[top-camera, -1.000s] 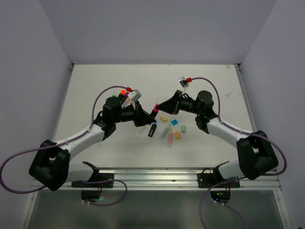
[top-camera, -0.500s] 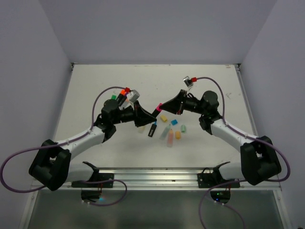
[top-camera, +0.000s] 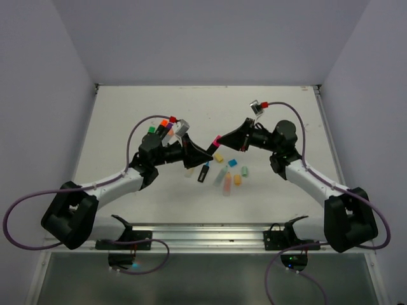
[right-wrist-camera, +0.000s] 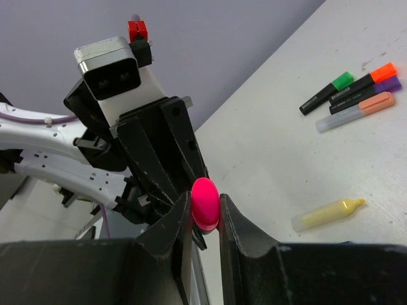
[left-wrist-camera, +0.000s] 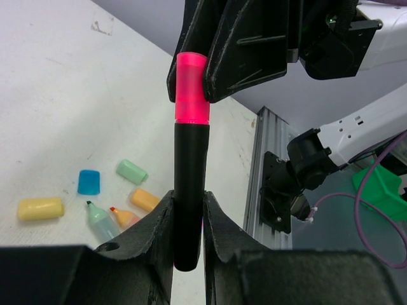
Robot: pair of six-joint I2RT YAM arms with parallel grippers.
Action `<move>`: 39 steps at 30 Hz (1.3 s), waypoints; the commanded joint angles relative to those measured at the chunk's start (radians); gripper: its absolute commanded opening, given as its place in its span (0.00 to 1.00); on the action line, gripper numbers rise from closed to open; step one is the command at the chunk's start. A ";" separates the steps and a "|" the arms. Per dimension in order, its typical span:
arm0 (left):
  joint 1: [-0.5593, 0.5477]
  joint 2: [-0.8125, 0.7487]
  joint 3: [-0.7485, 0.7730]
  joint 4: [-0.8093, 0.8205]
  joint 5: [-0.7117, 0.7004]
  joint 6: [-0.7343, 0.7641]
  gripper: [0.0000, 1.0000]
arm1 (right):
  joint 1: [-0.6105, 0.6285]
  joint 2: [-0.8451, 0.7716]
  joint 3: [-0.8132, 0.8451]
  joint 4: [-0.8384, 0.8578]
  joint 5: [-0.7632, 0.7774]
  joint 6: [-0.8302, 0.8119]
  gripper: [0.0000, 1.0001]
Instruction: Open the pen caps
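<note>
Although the top view shows only a small black and pink stick between the arms, the wrist views show the left pincer (left-wrist-camera: 189, 219) closed on a black-bodied highlighter pen (left-wrist-camera: 189, 165). Its blocky pink plastic cap (left-wrist-camera: 192, 89) is clamped in the right pincer (right-wrist-camera: 205, 213), above the white table (left-wrist-camera: 57, 95). Loose yellow, blue, mint and orange caps (left-wrist-camera: 89, 182) lie beneath, near the middle of the table. Four capped pens (right-wrist-camera: 356, 89) lie farther off, shown by the right wrist view, not the left.
</note>
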 commanded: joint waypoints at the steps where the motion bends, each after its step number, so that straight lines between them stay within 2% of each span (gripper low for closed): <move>1: -0.014 0.036 -0.063 -0.179 0.087 -0.016 0.00 | -0.124 -0.079 0.081 0.164 0.255 -0.049 0.00; 14: -0.022 0.051 -0.108 -0.133 0.091 -0.044 0.00 | -0.230 -0.102 0.122 0.173 0.234 -0.017 0.00; 19: -0.022 0.048 -0.074 -0.140 0.079 -0.044 0.00 | -0.230 -0.083 0.087 0.251 0.179 0.043 0.00; 20: -0.022 0.048 -0.065 -0.157 0.079 -0.036 0.10 | -0.230 -0.086 0.078 0.253 0.175 0.042 0.00; 25: -0.011 0.019 -0.013 -0.216 0.064 0.002 0.35 | -0.230 -0.093 0.035 0.214 0.123 0.017 0.00; 26: -0.005 0.011 -0.010 -0.220 0.059 0.005 0.49 | -0.230 -0.099 0.029 0.205 0.119 0.008 0.00; 28: 0.012 -0.018 0.002 -0.234 0.051 0.016 0.61 | -0.230 -0.108 0.026 0.138 0.100 -0.029 0.00; 29: 0.018 -0.034 0.009 -0.245 0.041 0.020 0.72 | -0.230 -0.113 0.024 0.121 0.096 -0.050 0.00; 32: 0.026 -0.055 0.053 -0.289 0.021 0.054 0.87 | -0.228 -0.108 0.018 0.099 0.047 -0.050 0.00; 39: 0.026 -0.045 0.167 -0.332 0.005 0.120 0.96 | -0.193 -0.076 0.006 0.079 -0.038 -0.052 0.00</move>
